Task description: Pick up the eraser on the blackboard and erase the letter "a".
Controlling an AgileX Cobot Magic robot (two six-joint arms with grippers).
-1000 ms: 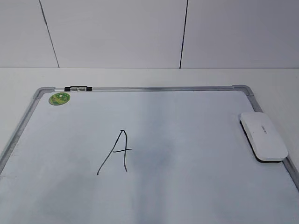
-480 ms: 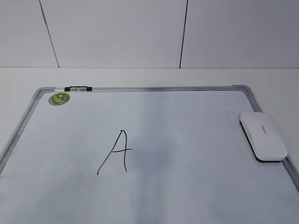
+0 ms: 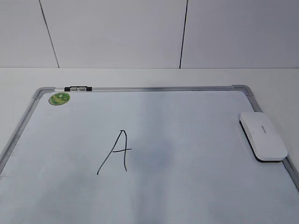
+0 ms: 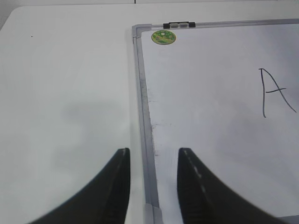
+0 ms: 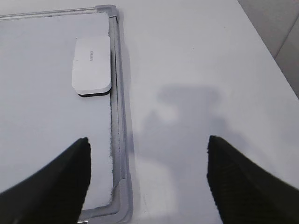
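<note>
The eraser [image 3: 263,136] lies flat on the board [image 3: 154,196], hard against the frame's right rail and a little below the top right corner, felt side down with its white shell up. From my seat it looks like a light, rigid plastic block with a smooth, rounded top, so I expect it to be slick under the pads; I would take it across its narrow width, pinching the two long straight sides low down, near the black felt, rather than over the curved ends. The rail beside it leaves little room for the outer finger, which worries me a bit. The letter [image 3: 115,152], a tall angular capital, sits left of the eraser, well apart, near the board's middle. My right gripper [image 5: 147,179] hovers wide open and empty, short of the eraser and straddling the right rail near the bottom corner. My left gripper [image 4: 153,184] is partly open, holding nothing, over the left rail, far from the eraser.
</note>
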